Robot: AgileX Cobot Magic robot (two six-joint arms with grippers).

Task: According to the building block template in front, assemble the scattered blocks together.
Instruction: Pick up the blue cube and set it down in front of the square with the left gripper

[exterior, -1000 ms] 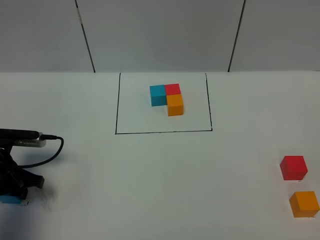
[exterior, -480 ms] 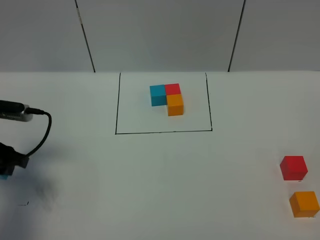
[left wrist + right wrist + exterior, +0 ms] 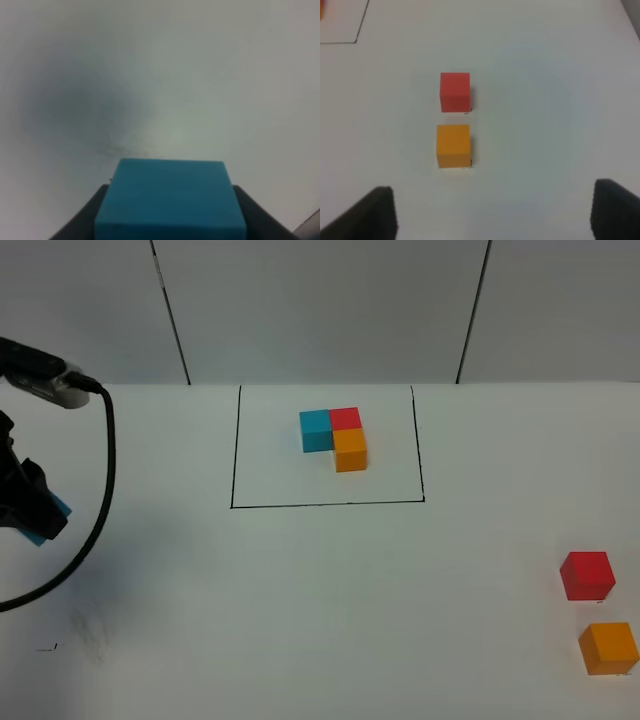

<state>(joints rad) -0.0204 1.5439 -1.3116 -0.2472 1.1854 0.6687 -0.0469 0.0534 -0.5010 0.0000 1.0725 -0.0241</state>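
Grip on the blue cube (image 3: 170,200) looked sound. My left fingers (image 3: 170,212) were closed on two of its opposite faces at the left edge of the high view, apparently raised off the counter (image 3: 300,620) and well apart from everything else. My right fingers (image 3: 497,212) stood wide with nothing between them, hovering over the red cube (image 3: 455,91) and the orange cube (image 3: 453,145). Those two sat near each other but not touching, at the lower right of the high view. The template (image 3: 335,438), blue and red side by side with orange below the red in the frame, lay inside the black rectangle (image 3: 325,505) at upper centre. I judged the cubes light, stiff and matte, so not slippery and in no danger of crushing; a modest squeeze would do. The best hold was flat across two parallel faces, centred and square to the sides, since a corner-wise pinch could let a cube twist. For joining, I reckoned the faces that must meet should be left free.
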